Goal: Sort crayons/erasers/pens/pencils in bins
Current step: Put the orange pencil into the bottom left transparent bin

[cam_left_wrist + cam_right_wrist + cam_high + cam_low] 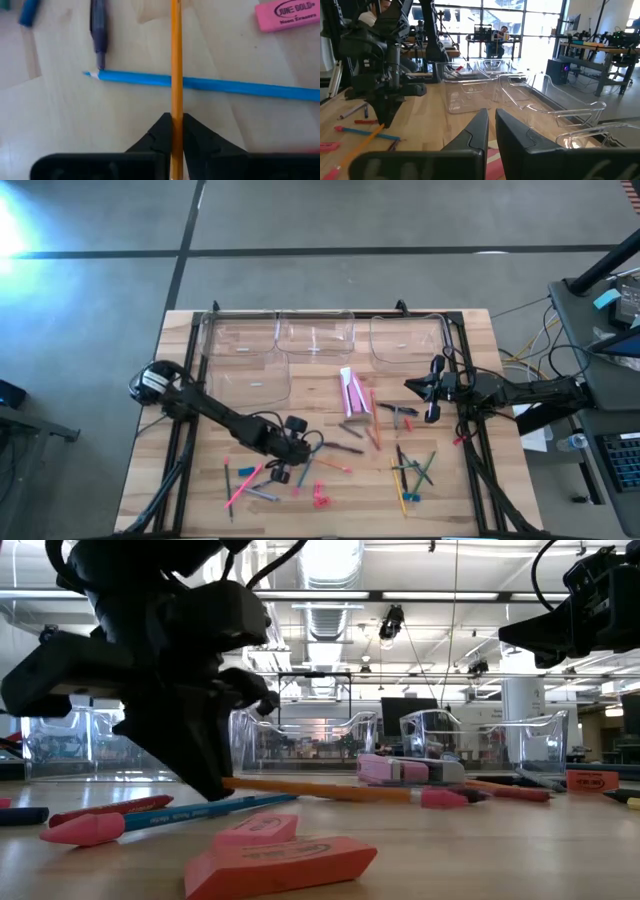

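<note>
The orange pencil is the thing in play right now. It's pinched between the fingers of the left gripper, which are closed tight on it partway along the shaft, with the long end running straight out ahead of the fingertips. Just past the tips it crosses over a blue pencil lying flat on the wooden table. Further out and off to one side there's a purple pen, and on the other side a pink eraser.

My guess on handling: light, stiff, thin, and round enough to swivel in the pinch if it gets bumped. A hold nearer the middle would keep it from drooping or twisting, and this one looks decent. It can't really break, but could snag the blue pencil on the lift.

The bins sit well beyond the fingers, at the far edge.

Over on the right, the right gripper hangs above the table near the bins, fingers nearly together, holding nothing.
</note>
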